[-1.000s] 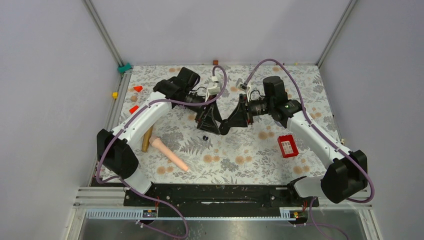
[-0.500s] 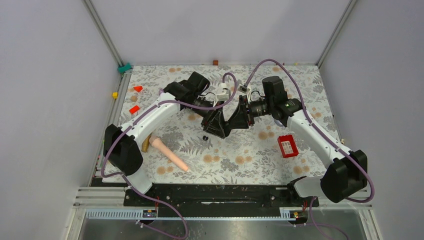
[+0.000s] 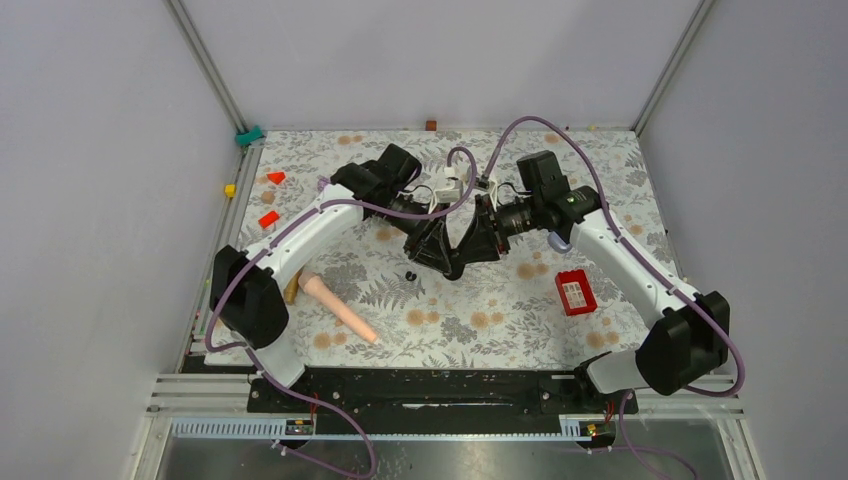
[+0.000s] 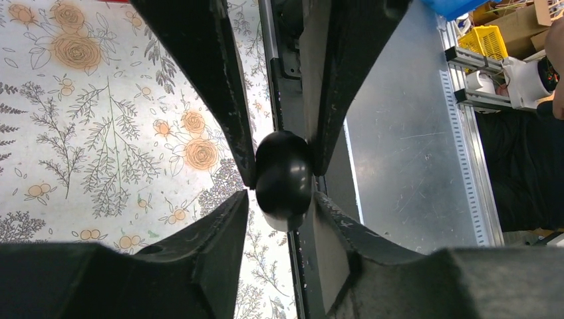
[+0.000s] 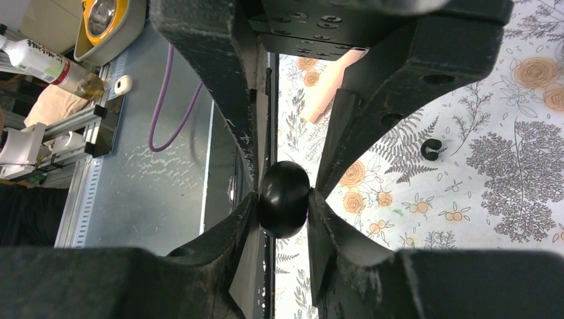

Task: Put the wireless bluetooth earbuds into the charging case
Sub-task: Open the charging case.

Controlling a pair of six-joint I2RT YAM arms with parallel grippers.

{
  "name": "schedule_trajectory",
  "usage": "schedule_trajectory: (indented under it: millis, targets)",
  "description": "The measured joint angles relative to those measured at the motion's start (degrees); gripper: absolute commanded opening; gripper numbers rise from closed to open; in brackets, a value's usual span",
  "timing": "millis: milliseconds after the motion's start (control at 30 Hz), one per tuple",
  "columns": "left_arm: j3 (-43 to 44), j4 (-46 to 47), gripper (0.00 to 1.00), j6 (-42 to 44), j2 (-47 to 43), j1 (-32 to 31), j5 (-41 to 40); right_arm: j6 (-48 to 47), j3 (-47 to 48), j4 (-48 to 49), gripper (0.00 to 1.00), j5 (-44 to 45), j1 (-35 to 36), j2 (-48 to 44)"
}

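Both claws meet tip to tip over the middle of the flowered desk (image 3: 480, 330). The left claw (image 4: 281, 194) is closing on a glossy black, rounded charging case (image 4: 282, 166). The right claw (image 5: 282, 195) pinches the same case from the opposite side. The earbuds (image 3: 409, 275) lie on the desk near the claws, on the left arm's side, touching neither. They show only as a black speck, perhaps one bud, perhaps two. A red box (image 3: 575, 292) sits well apart on the right.
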Motion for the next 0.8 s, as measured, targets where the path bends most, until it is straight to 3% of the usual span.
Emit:
schedule_trajectory:
  millis: [167, 267, 333, 400, 500, 667, 800]
  targets:
    - [0.0, -0.42, 0.18, 0.22, 0.5, -0.68, 0.04, -1.11, 0.02, -1.31, 0.13, 0.61, 0.5, 0.17]
    - [0.0, -0.72, 0.13, 0.24, 0.68, -0.81, 0.04, -1.2, 0.02, -1.73, 0.16, 0.96, 0.52, 0.17]
    - [0.0, -0.74, 0.11, 0.17, 0.72, -0.81, 0.07, -0.81, 0.02, -1.62, 0.26, 1.2, 0.61, 0.17]
    - [0.0, -0.76, 0.1, 0.15, 0.72, -0.76, 0.04, 0.44, 0.02, -1.16, 0.45, 1.62, 0.72, 0.17]
    - [0.0, -0.74, 0.1, 0.11, 0.72, -0.59, 0.11, 3.8, 0.02, 0.83, 0.6, 2.67, 0.81, 0.17]
    - [-1.44, 4.48, 0.08, -4.17, -0.28, -0.35, 0.22, 10.56, -0.04, 7.02, 0.69, 4.74, 0.09, -0.15]
    - [-7.76, 15.23, 0.05, -12.83, -4.76, 1.99, -0.31, 20.13, -3.54, 17.38, 0.72, 5.46, -2.43, -2.38]
